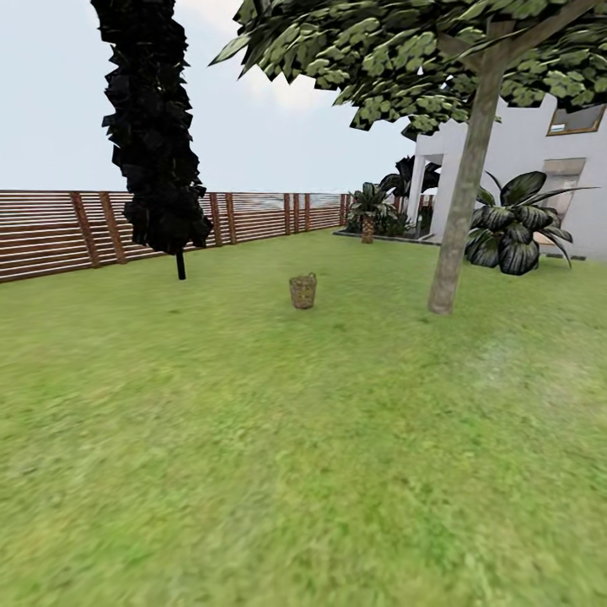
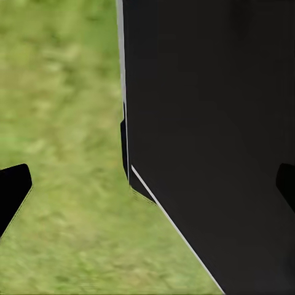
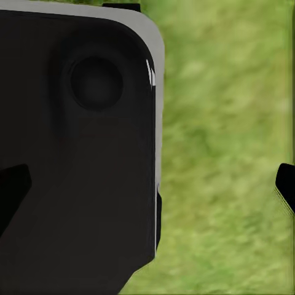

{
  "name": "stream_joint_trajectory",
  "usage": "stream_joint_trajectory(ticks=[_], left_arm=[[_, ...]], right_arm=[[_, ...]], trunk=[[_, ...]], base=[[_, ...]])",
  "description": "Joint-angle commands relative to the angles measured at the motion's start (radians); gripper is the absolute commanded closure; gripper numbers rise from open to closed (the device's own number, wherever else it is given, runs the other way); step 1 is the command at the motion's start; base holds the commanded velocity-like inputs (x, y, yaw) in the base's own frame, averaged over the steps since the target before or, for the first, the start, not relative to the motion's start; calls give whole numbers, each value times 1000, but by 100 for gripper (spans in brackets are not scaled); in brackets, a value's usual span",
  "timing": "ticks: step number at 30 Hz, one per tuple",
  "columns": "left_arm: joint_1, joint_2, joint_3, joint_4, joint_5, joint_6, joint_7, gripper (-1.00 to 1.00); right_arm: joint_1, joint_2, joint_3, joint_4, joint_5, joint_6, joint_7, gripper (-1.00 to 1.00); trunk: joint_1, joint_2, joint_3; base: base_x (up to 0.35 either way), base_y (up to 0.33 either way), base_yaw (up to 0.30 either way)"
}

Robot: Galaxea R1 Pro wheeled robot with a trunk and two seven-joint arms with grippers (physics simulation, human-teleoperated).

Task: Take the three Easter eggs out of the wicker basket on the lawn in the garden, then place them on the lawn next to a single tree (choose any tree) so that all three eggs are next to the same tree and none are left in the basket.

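Note:
The brown wicker basket [image 1: 303,291] stands upright on the lawn [image 1: 253,438], far ahead near the middle of the head view. Its inside is too small to make out, so the Easter eggs are hidden. A tree [image 1: 459,219] with a bare grey-beige trunk rises to the right of the basket, a few basket-widths away. In the left wrist view my left gripper [image 2: 149,187] is open, its dark fingertips [image 2: 12,190] wide apart over grass and a black robot panel. My right gripper [image 3: 149,189] is open too, with nothing between its fingertips [image 3: 286,187].
A dark, narrow tree [image 1: 156,126] stands at the back left before a wooden slat fence [image 1: 51,232]. A white house [image 1: 539,152], a large-leaved plant [image 1: 514,228] and small palms [image 1: 368,211] are at the back right. Open grass lies between me and the basket.

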Motion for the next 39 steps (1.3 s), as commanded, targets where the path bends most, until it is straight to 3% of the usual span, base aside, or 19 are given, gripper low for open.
stream_joint_trajectory(ticks=[1,17,39], left_arm=[[0,0,0,0,0,0,-1,-100],[0,0,0,1,-2,0,-2,-100],[0,0,0,-1,-2,-1,-2,-100]], right_arm=[[0,0,0,0,0,-1,0,-100],[0,0,0,0,1,-1,0,-100],[0,0,0,0,1,-1,0,-100]], trunk=[[1,0,-1],[1,0,-1],[1,0,-1]], base=[[334,0,0],[334,19,0],[295,211,-65]])
